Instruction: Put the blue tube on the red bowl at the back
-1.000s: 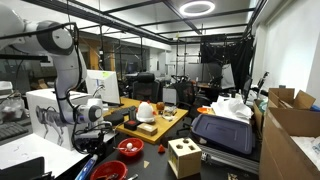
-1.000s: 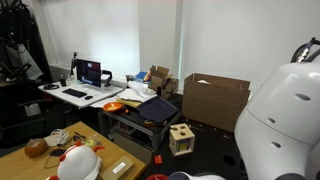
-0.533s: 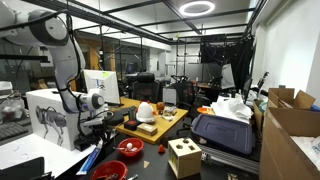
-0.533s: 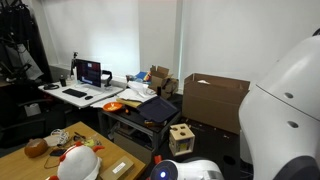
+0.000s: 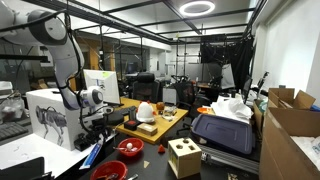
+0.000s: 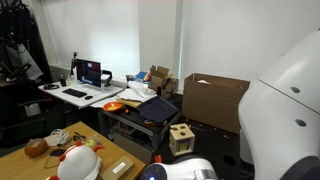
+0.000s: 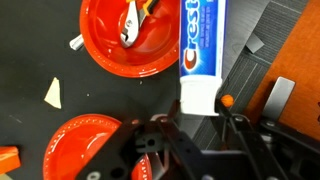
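My gripper (image 7: 203,112) is shut on the white end of the blue tube (image 7: 200,40), a Crest toothpaste tube that runs up the wrist view. Just left of the tube lies the red bowl (image 7: 120,45), with a pair of pliers (image 7: 133,27) inside it. A second red bowl (image 7: 85,145) shows at the lower left, partly hidden by my fingers. In an exterior view the gripper (image 5: 99,138) hangs over the dark tabletop with the tube (image 5: 93,155) slanting down from it. There the red bowl (image 5: 130,148) sits to its right and the other bowl (image 5: 110,170) nearer the camera.
A wooden shape-sorter box (image 5: 183,157) stands right of the bowls, with a dark blue case (image 5: 222,132) beyond it. A low wooden table (image 5: 160,125) carries a white plush toy behind the bowls. A small orange ball (image 7: 228,100) lies beside the tube. Cardboard boxes (image 5: 290,120) stand far right.
The arm has risen and shifted slightly left with the tube still gripped. The bowls have not moved.
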Controlling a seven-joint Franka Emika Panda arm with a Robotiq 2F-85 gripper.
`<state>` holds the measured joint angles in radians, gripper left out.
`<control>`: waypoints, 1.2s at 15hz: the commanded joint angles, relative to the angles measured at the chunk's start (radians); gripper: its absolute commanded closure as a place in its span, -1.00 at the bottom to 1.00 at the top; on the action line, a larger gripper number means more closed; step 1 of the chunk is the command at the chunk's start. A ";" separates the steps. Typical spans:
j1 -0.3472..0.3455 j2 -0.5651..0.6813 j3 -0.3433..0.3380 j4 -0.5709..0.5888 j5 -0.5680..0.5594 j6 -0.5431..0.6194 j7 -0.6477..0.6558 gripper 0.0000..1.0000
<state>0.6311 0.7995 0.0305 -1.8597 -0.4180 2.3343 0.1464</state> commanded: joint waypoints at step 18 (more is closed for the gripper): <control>0.037 0.063 -0.053 0.441 -0.101 0.058 0.154 0.80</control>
<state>0.6665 0.8153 0.0033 -1.5093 -0.5262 2.3682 0.2524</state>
